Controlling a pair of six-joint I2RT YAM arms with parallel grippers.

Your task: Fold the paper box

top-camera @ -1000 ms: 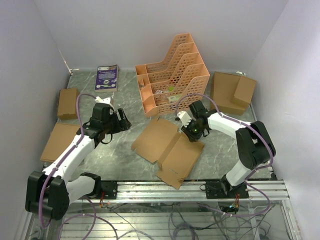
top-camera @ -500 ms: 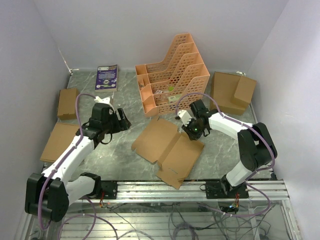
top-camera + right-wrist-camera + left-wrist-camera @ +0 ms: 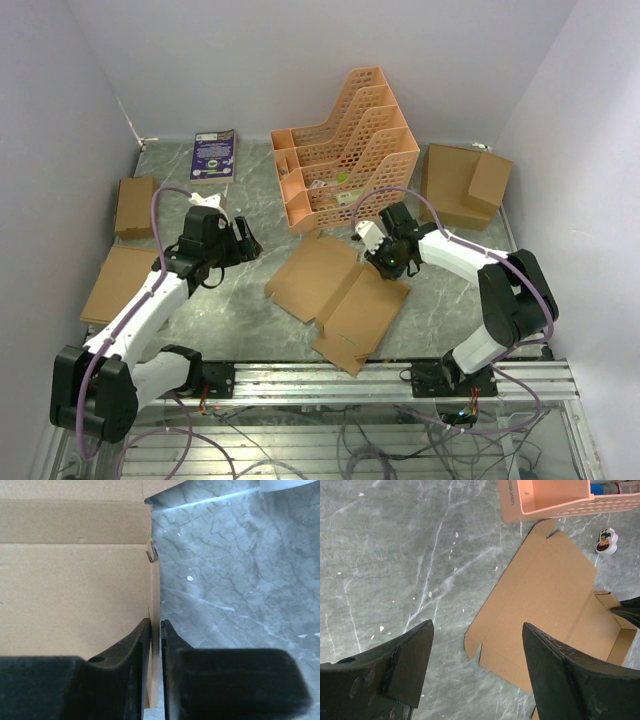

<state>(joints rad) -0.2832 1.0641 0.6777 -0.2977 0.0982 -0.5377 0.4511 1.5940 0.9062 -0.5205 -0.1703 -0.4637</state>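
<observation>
The paper box (image 3: 335,290) lies as a mostly flat brown die-cut sheet in the middle of the table, in front of the rack. One side flap at its right edge stands upright. My right gripper (image 3: 386,262) is at that edge, and the right wrist view shows the gripper (image 3: 155,623) shut on the thin upright flap of the paper box (image 3: 75,590), one finger on each side. My left gripper (image 3: 247,241) hovers open to the left of the sheet. In its own view the left gripper (image 3: 476,625) stands wide above the near corner of the paper box (image 3: 545,595), touching nothing.
An orange lattice rack (image 3: 345,150) stands behind the sheet. Ready-made brown boxes (image 3: 465,185) sit at the back right, another box (image 3: 135,205) and a flat cardboard piece (image 3: 118,280) at the left. A purple booklet (image 3: 213,153) lies at the back. A small white sticker-like item (image 3: 606,540) lies near the rack.
My right gripper has narrowed onto the raised flap and nudged slightly toward the back. The left arm has barely moved.
</observation>
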